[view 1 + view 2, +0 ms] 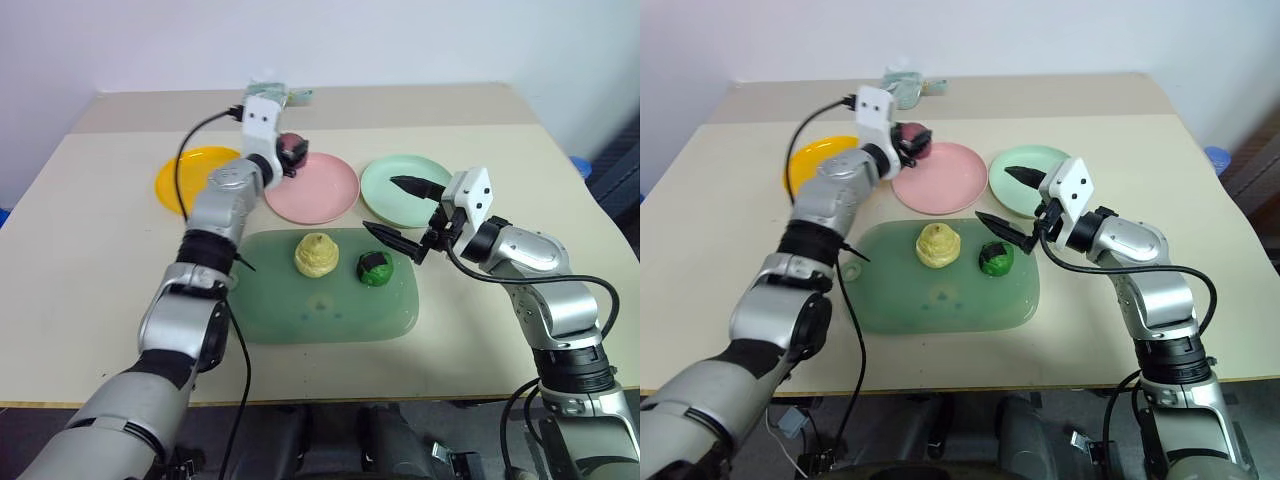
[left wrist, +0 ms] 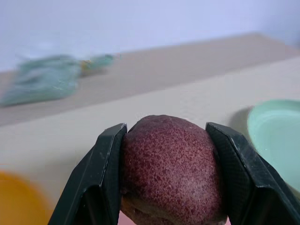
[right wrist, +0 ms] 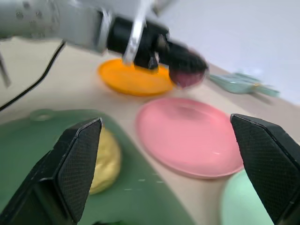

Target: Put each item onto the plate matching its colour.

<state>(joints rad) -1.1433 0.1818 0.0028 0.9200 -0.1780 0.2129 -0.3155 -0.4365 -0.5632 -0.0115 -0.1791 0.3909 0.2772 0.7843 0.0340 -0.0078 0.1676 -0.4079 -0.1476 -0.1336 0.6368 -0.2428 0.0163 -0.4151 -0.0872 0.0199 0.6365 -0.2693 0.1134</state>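
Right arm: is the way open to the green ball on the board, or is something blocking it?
Probably yes. The right tool is open and hovers just beside the green ball on the green board. Nothing stands between them; the yellow mound sits on the ball's far side.

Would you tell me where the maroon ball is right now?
The maroon ball is clamped in the left gripper, held above the far left rim of the pink plate, beside the orange-yellow plate.

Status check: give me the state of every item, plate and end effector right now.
Dark maroon ball: gripped, above pink plate's edge.
Left end effector: shut on ball.
Right end effector: open, empty.
Pale yellow swirled mound: on green board.
Green ball: on board.
Pink plate, orange-yellow plate, mint plate: empty.
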